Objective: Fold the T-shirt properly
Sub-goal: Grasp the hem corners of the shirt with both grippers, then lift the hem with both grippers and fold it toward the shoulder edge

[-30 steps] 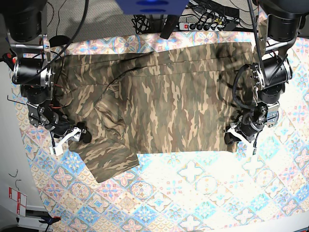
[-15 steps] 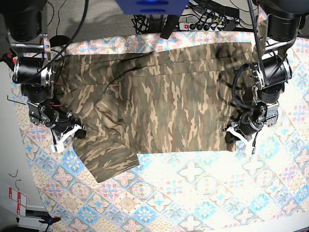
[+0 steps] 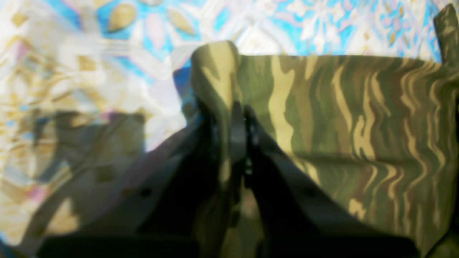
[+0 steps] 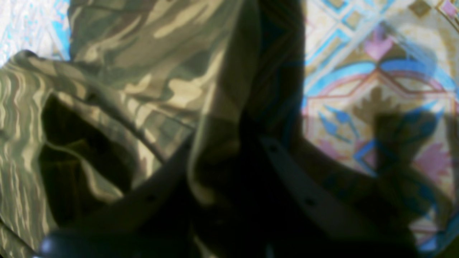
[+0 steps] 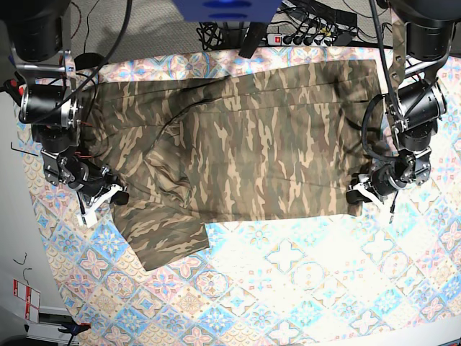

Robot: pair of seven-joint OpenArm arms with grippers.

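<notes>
The camouflage T-shirt (image 5: 245, 144) lies spread across the table, one sleeve (image 5: 162, 234) sticking out toward the front left. At its lower right corner my left gripper (image 5: 355, 196) is shut on the hem. The left wrist view shows that gripper (image 3: 238, 125) pinching a raised fold of the T-shirt (image 3: 340, 125). My right gripper (image 5: 119, 196) is shut on the shirt's left edge just above the sleeve. In the right wrist view the right gripper (image 4: 229, 150) is dark, with bunched T-shirt cloth (image 4: 125, 53) caught between its fingers.
A pastel diamond-patterned tablecloth (image 5: 302, 288) covers the table in front of and around the shirt. A power strip with cables (image 5: 302, 36) lies past the back edge. Both arm columns (image 5: 43, 108) (image 5: 414, 108) stand at the shirt's two sides.
Both grippers have gone from open to shut on the shirt's edges. The left gripper has shifted slightly right and up, pulling the hem corner with it.
</notes>
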